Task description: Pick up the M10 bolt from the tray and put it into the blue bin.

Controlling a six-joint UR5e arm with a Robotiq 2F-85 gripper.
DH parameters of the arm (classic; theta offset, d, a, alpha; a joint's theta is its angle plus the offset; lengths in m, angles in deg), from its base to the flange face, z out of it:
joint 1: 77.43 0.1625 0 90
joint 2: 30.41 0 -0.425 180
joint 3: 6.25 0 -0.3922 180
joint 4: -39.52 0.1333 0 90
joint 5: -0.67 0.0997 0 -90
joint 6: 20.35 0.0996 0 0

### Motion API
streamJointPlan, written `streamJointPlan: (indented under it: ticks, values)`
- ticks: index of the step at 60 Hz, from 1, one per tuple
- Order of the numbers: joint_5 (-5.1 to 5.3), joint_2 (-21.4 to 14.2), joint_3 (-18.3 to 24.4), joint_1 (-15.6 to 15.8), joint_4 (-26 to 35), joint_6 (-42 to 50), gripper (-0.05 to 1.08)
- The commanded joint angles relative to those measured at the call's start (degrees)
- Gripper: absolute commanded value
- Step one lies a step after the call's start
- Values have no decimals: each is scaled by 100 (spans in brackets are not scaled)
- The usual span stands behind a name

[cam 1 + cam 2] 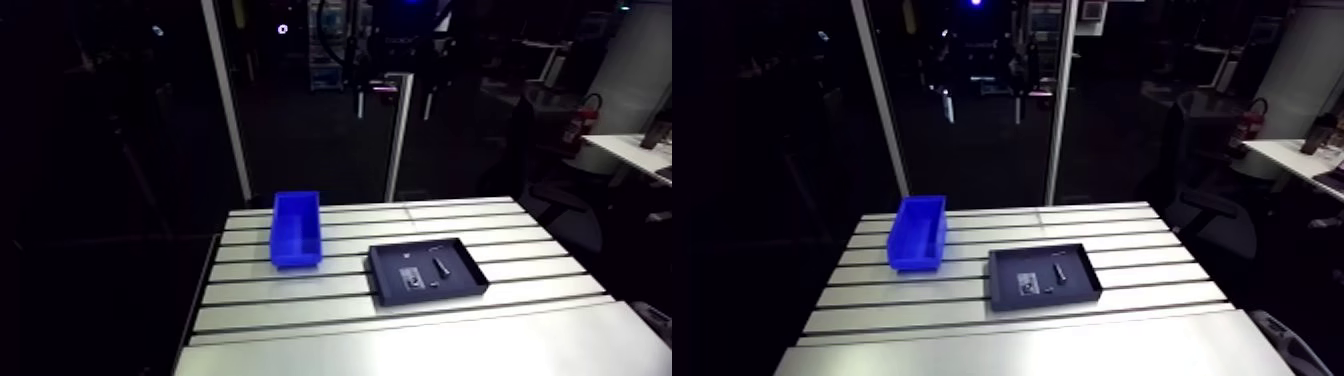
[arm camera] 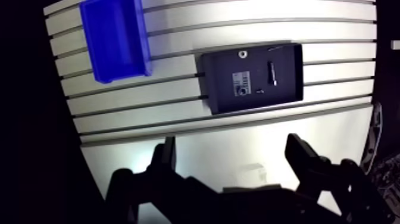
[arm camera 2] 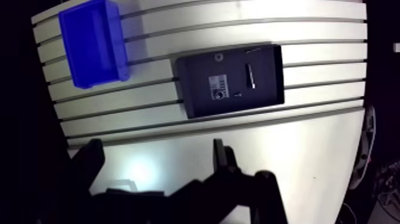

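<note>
On the table (image 2: 333, 30), the bolt (image 2: 272, 72) lies well ahead of the spread end effector (image 2: 231, 143).

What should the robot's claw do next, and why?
Probably move ahead and down toward the black tray. The claw hangs open and empty, high over the table, while the bolt lies in the tray, ahead of it. The blue bin comes later.

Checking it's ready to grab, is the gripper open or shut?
Open: the gripper shows its fingers wide apart, nothing held between them.
</note>
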Motion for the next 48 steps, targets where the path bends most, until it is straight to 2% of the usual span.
streamJointPlan:
  ticks: [1,28,48]
  values:
    - [0,-88,157,106,-26,238,0]
    - [0,-80,166,113,-26,237,0]
    - [-111,-79,183,106,-1,132,0]
